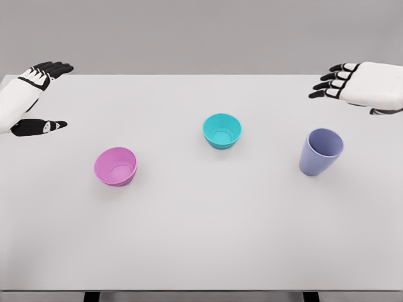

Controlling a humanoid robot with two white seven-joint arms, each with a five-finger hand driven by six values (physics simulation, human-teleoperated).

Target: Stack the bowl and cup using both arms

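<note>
Nothing grasped yet: three vessels stood upright and well apart on the plain white table (201, 245). Taken as landmark, the small teal plastic bowl (221, 131) at the middle; to its left and nearer the camera, the pink plastic bowl (116, 167); to its right and slightly nearer, the tall lavender plastic cup (320, 151). Hovered far left of the teal bowl, at the table's edge, the left hand (28, 100), fingers (55, 67) spread wide from the thumb and holding nothing. Hung far right of the teal bowl, beyond the cup, the right hand (356, 83), fingers (327, 85) loosely extended, likewise empty. Step in hand, by judgement: the reach toward the outer vessels. Best done with each hand lowered beside its nearer vessel, left to the pink bowl, right to the cup, fingers kept open until the wall sat between thumb and fingers. Cup likely to tip under a sideways knock, being tall and narrow-based; better approached squarely and gripped around mid-height. Bowl's sloped wall likely to slip upward from a pinch, so a grip over the rim advised.
</note>
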